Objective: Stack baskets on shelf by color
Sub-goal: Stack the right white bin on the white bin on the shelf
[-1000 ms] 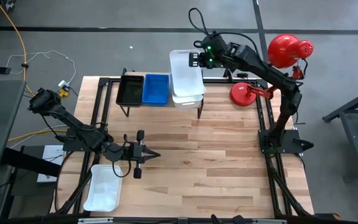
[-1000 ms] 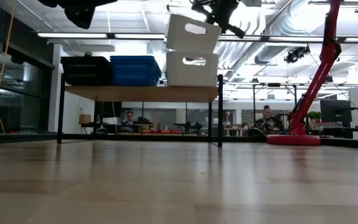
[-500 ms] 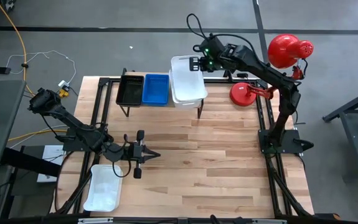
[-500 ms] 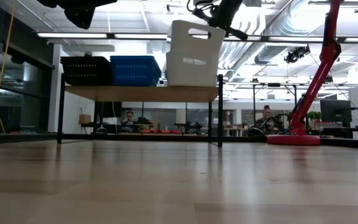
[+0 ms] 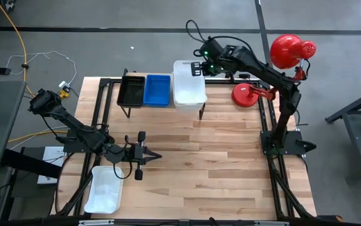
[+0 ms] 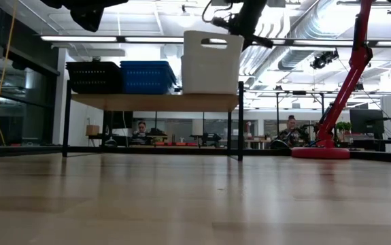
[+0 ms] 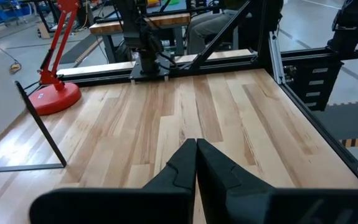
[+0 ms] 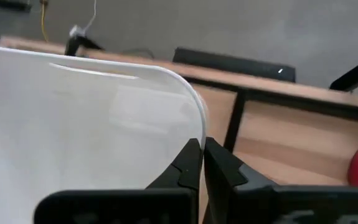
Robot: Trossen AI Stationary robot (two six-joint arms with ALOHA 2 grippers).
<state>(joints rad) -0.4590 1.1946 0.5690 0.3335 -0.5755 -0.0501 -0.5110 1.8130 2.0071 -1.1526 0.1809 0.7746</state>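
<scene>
**Observer:** Where is the white basket, and why is it held by the edge?

**Operator:** I have the right tool (image 5: 199,68) clamped together on the rim of the upper white basket (image 5: 189,83) at the shelf's (image 6: 156,101) right end; pinching the thin wall keeps its mouth up so it can nest into the white one below, beside the blue basket (image 5: 157,89) and the black basket (image 5: 131,90); colours run in a row that way.

**Observer:** What has changed?

**Operator:** A second ago that basket hung tilted and offset behind the lower one; now it sits level and squarely over it, and from the low view I read them as one block; I judge it nearly seated.

**Observer:** And the other arm?

**Operator:** My left tool (image 5: 147,155) waits over the bench (image 5: 230,163), fingers together, holding nothing; one more white basket (image 5: 104,189) lies at the bench's near left corner, so that is probably next.
</scene>
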